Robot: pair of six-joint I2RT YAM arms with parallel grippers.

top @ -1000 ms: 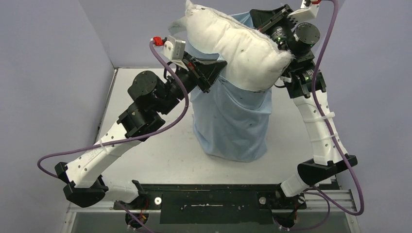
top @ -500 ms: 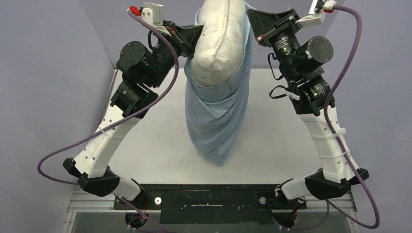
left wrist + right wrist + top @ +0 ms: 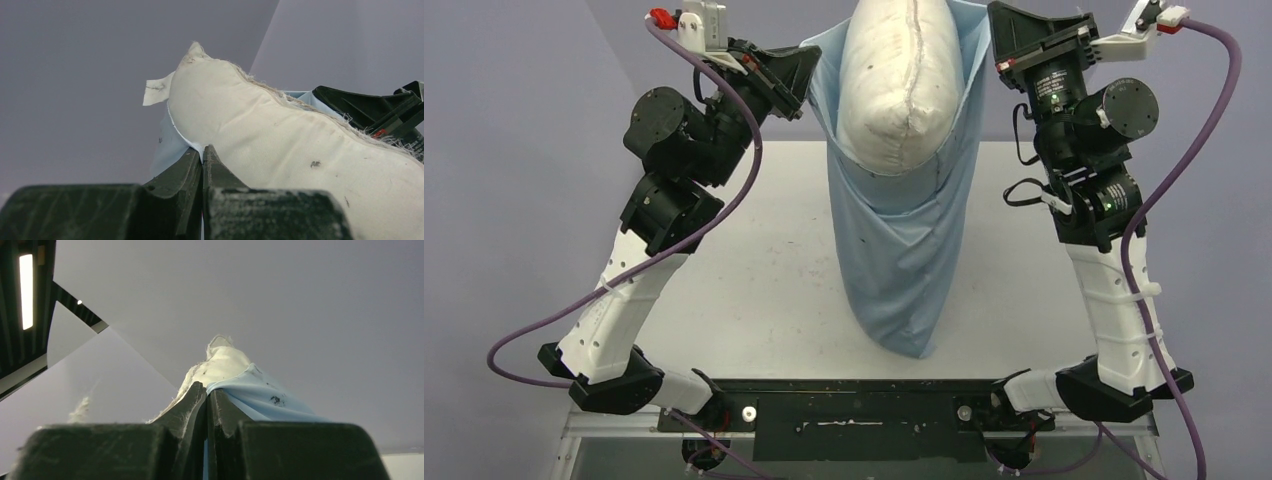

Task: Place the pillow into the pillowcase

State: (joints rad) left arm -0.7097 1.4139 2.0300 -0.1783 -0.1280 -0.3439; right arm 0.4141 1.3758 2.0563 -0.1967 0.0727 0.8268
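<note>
The light blue pillowcase (image 3: 902, 250) hangs in the air above the table, mouth upward, its closed end low near the front. The off-white pillow (image 3: 894, 85) lies front to back in the mouth, its lower part inside the sack and its upper part bulging out. My left gripper (image 3: 812, 62) is shut on the left rim of the pillowcase (image 3: 167, 145), beside the pillow (image 3: 280, 135). My right gripper (image 3: 990, 30) is shut on the right rim of the pillowcase (image 3: 260, 395), with the pillow (image 3: 220, 362) just behind it.
The grey table (image 3: 744, 290) lies below the hanging sack, walled by grey panels left (image 3: 524, 150) and right (image 3: 1214, 200). A black rail (image 3: 854, 410) runs along the near edge between the arm bases. Purple cables (image 3: 714, 230) loop beside both arms.
Both arms have risen and spread apart, lifting the pillowcase mouth. The pillow has turned from lying across the opening to lying front to back and has slid deeper into the sack.
</note>
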